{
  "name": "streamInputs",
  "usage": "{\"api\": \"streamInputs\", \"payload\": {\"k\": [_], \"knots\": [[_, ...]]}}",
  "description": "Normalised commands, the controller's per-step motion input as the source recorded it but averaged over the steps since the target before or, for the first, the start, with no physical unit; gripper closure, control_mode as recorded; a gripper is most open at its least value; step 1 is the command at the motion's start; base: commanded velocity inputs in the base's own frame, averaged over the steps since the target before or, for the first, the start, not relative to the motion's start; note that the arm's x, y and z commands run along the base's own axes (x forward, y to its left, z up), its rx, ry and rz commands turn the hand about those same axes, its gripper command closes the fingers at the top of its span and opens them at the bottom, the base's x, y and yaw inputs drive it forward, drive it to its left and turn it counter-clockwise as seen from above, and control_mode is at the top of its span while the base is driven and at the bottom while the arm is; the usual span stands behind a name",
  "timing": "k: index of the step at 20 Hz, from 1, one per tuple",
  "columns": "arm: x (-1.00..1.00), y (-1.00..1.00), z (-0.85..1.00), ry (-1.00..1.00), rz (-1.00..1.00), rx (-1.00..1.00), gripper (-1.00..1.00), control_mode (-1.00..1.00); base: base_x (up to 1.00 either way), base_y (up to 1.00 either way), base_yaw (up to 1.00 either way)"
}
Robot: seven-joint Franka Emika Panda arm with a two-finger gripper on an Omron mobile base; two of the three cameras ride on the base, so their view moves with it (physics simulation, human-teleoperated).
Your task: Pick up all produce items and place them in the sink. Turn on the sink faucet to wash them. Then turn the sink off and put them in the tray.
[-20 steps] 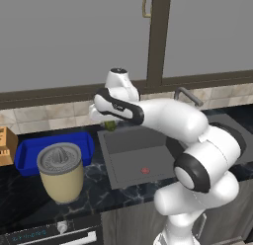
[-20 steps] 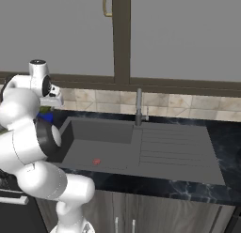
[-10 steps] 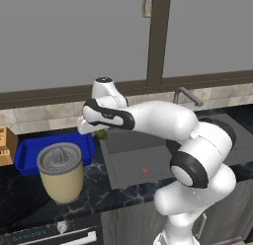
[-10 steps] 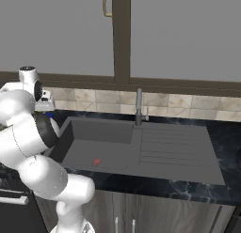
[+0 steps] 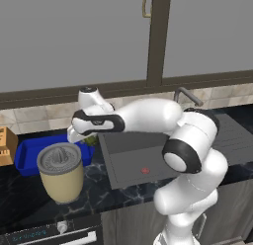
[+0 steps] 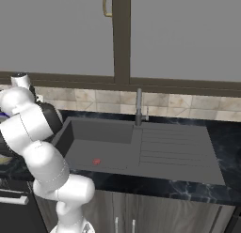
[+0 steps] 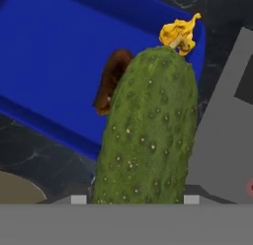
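- Hand view: green cucumber (image 7: 148, 135) sits between the end effector (image 7: 136, 199) fingers, yellow tip pointing away from the camera. Past it the blue tray (image 7: 54, 56) lies below, and the brown-orange oblong (image 7: 111, 83) lies inside the tray, part hidden by the cucumber.
- Hand view: grey sink (image 7: 222, 135) edge on the right, dark marbled desk (image 7: 34, 150) beside the tray, beige cup rim (image 7: 15, 189) at the lower left.
- Left base view: arm reaches left from the base, forearm roughly level; end effector (image 5: 81, 135) hangs over the right end of the blue tray (image 5: 29, 155), just left of the sink (image 5: 133, 155). A bit of green shows under the hand.
- Left base view: beige cup with grey juicer top (image 5: 60, 172) stands on the desk in front of the tray; small red spot (image 5: 145, 170) on the basin floor.
- Right base view: full sink (image 6: 141, 147) with ribbed drainboard, faucet (image 6: 139, 107) upright at the back rim, red spot (image 6: 96, 161) in the basin.
- End effector: closed partway on the cucumber, carried above the tray, not resting on it.
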Motion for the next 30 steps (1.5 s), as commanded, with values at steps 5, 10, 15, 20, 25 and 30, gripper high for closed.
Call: {"api": "streamInputs", "payload": {"k": [5, 10, 15, 20, 25, 30], "knots": [[0.44, 0.28, -0.17, 0.01, 0.03, -0.03, 1.00, -1.00, 0.00, 0.00, 0.00], [0.42, 0.21, -0.16, 0.04, 0.01, -0.02, 1.00, -1.00, 0.00, 0.00, 0.00], [0.40, 0.18, -0.30, 0.12, 0.00, -0.05, 1.00, -1.00, 0.00, 0.00, 0.00], [0.35, 0.14, -0.29, 0.09, 0.00, -0.06, 1.00, -1.00, 0.00, 0.00, 0.00], [0.35, 0.19, -0.25, 0.05, 0.00, -0.05, 1.00, -1.00, 0.00, 0.00, 0.00], [0.17, 0.09, -0.24, 0.03, 0.00, -0.05, 1.00, -1.00, 0.00, 0.00, 0.00]]}}
